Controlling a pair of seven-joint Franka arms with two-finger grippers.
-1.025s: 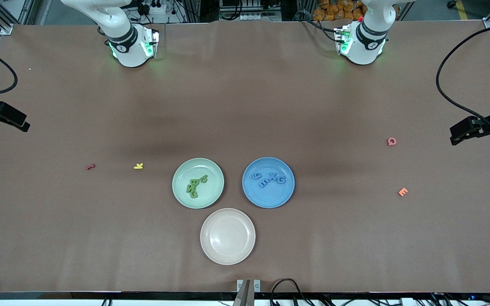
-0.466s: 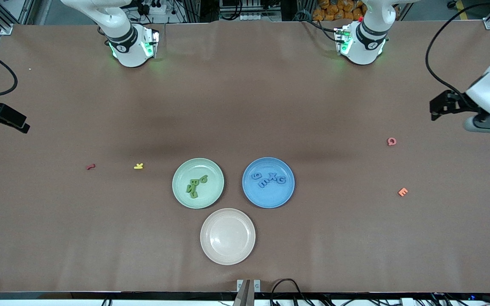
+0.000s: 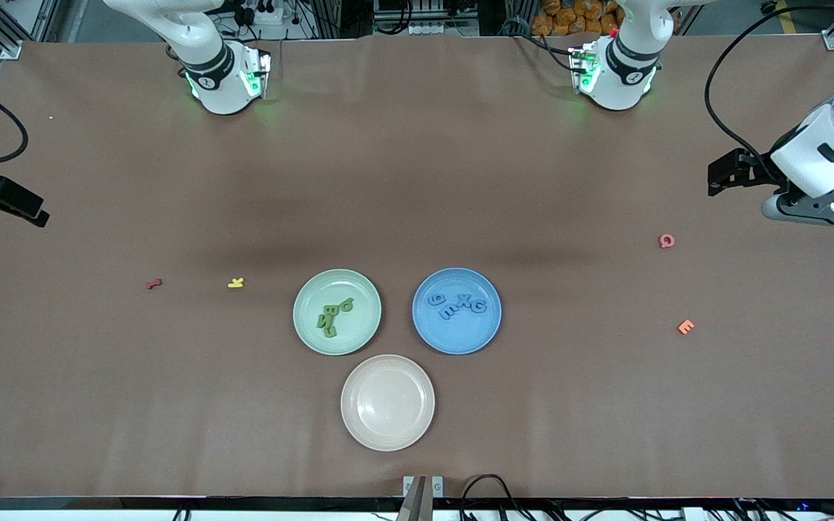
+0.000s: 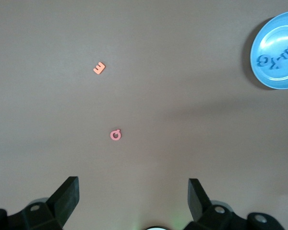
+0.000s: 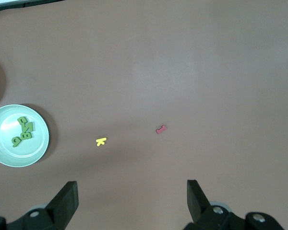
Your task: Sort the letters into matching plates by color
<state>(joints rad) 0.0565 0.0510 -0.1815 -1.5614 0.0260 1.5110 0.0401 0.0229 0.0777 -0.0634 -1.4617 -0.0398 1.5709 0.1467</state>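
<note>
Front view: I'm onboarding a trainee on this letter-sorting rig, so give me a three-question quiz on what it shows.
1. True or false: the beige plate holds a letter.
2. Multiple choice: which loose letter lies nearest the left gripper? A) the pink letter B) the yellow letter C) the red letter
3. Fill in: the green letters lie in the ___ plate, and the blue letters in the blue plate.

Key
1. False: it holds nothing.
2. A. The orange letter also lies toward the left arm's end of the table, nearer the front camera.
3. Mint green. Both the left gripper and the right gripper are open and hold nothing.
</note>
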